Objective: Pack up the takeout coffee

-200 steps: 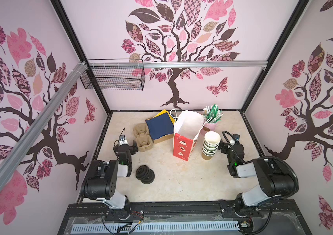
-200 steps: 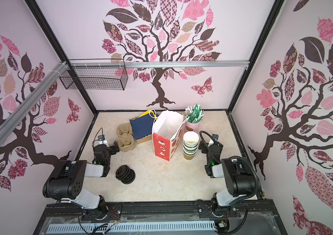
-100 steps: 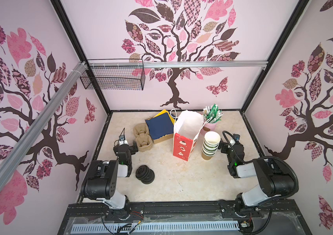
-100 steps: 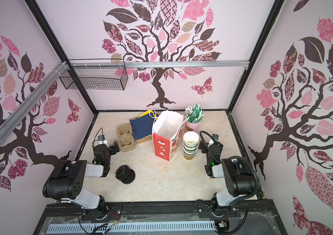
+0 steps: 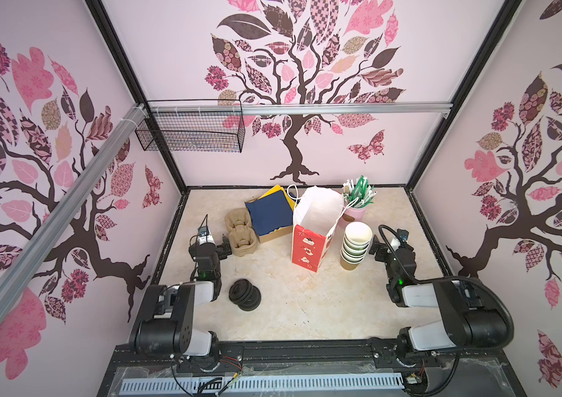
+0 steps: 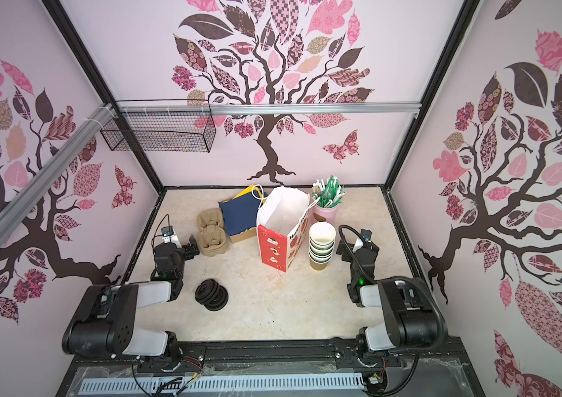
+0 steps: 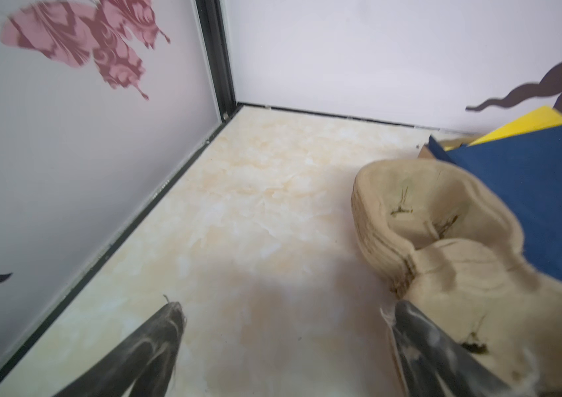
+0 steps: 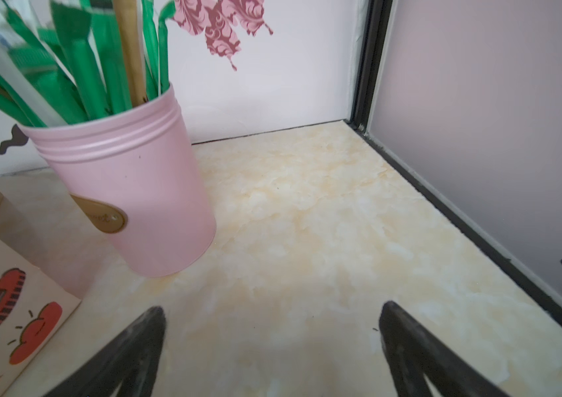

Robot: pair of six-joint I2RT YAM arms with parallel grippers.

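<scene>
Change: both arms have shifted slightly. Every item lies as it did a second ago, so packing appears not to have begun.
Takeout coffee: 0 capped cups in view in any picture. Its whereabouts cannot be told; only its makings stand on the table (image 5: 307,306).
Left gripper (image 5: 225,246): 1, jaws spread wide, holding nothing. It sits low over the table, with one finger right at the edge of the pulp carriers; contact cannot be told.
Right gripper (image 5: 376,248): 1, jaws spread wide, empty, just beside the nested cups.
Nested cups (image 5: 355,245): 1 upright stack, lidless, white inside, about six rims, just beside the paper bag.
Black lids (image 5: 244,295): 1 slumped pile near the left arm, well apart from the cups; count not readable.
Pulp carriers (image 5: 242,233): 1 nested stack, two wells each; number of layers not readable.
Paper bag (image 5: 308,245): 1, red and white, upright, mouth open, between the cardboard box and the cups.
Cardboard box (image 5: 270,213): 1, navy sheet on top, yellow beneath.
Pink tin (image 8: 135,192): 1, holding green-wrapped straws (image 8: 77,68); straws not countable.
Wire basket (image 5: 190,132): 1, hung on the rear rail.
Reading: likely a cup must be capped before anything goes into the bag.
</scene>
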